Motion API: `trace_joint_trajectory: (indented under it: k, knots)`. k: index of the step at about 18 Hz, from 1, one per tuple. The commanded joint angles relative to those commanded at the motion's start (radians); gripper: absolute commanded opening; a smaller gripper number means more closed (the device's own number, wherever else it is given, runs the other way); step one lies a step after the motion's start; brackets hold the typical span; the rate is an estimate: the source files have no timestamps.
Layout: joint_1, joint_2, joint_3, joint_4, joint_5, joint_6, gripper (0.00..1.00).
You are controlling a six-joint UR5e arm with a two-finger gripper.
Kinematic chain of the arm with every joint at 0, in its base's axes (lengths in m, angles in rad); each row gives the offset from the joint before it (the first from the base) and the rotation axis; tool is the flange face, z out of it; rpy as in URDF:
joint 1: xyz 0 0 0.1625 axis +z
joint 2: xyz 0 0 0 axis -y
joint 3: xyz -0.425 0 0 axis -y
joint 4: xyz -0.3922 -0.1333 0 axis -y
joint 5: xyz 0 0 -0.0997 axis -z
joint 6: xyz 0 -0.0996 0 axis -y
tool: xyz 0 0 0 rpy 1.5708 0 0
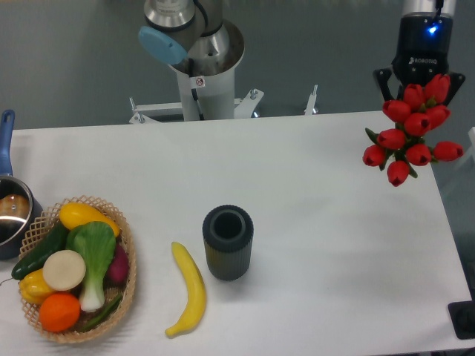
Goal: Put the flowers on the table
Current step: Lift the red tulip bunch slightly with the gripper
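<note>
Hanging from the black two-finger gripper, which grasps its hidden stems, the red tulip bunch overhangs the white matte table's right edge.

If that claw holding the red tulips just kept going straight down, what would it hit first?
Probably only the table. The gripper points down at a slant with the flowers hanging beneath it, so the buds would likely touch the bare white surface near the right edge first. Height is hard to judge from this view.
</note>
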Motion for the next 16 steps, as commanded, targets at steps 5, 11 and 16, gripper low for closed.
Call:
trace_joint_trajectory:
  k: [5, 11, 16]
  knots:
    - [-0.003, 0.002, 0.006, -0.003, 0.061, -0.003, 0.38]
    - [-0.018, 0.005, 0.017, -0.008, 0.214, -0.005, 0.38]
    - [-0.120, -0.012, 0.025, -0.038, 0.460, -0.005, 0.38]
